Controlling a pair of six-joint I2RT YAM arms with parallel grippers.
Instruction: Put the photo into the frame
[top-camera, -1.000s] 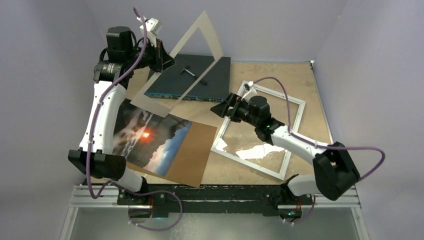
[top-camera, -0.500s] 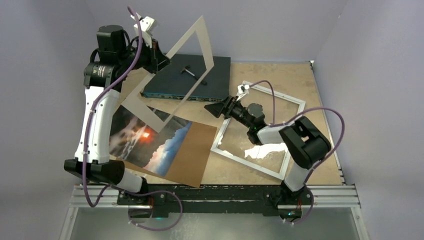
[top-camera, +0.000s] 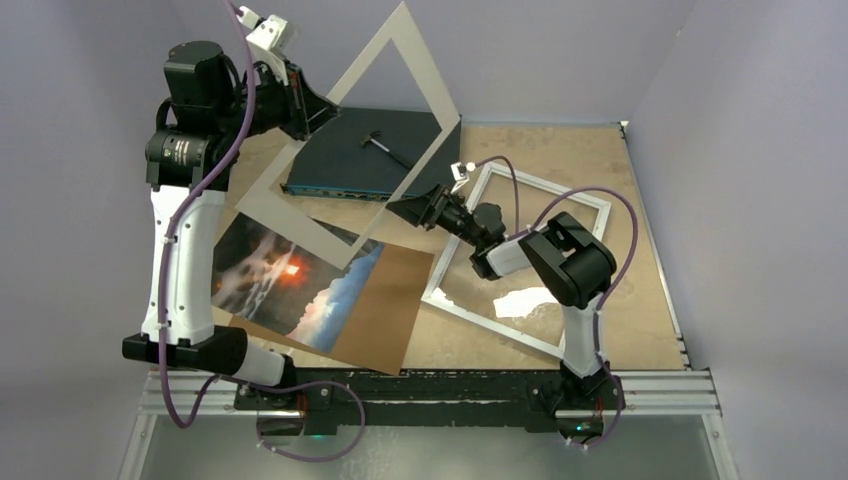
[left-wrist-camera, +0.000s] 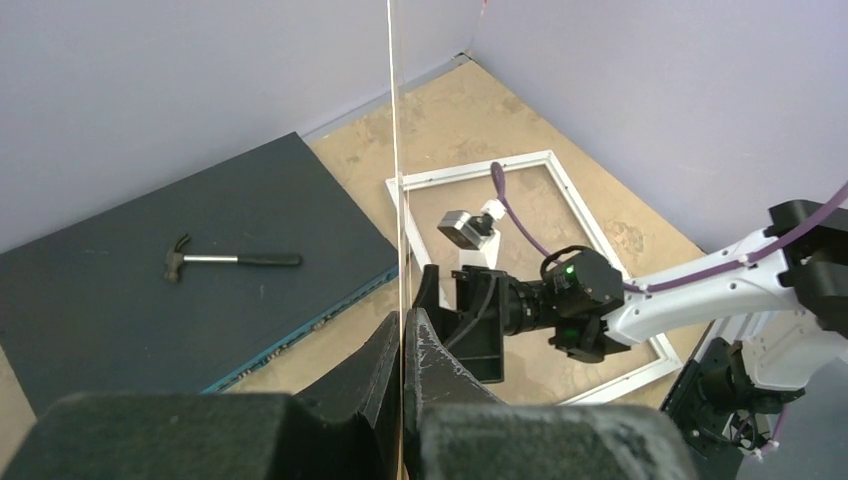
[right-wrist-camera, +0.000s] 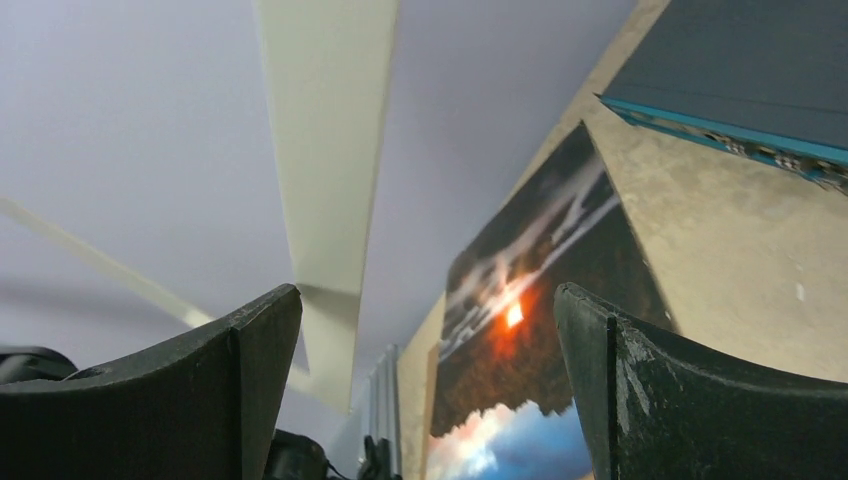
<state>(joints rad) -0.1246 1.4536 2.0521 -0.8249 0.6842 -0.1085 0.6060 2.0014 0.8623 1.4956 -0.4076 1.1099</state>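
While the glossy photo (top-camera: 290, 285) lies flat, the white-bordered frame (top-camera: 470, 312) rests nearby.

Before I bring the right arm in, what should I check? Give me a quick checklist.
1. Left gripper shut on the mat's edge: ok.
2. Mat lifted clear of the photo: cannot tell; from above its low corner overlaps the photo.
3. Right gripper open, nothing in it: ok.
4. Photo face up on the backing board: ok.
5. Frame lying flat beside the backing board: ok.
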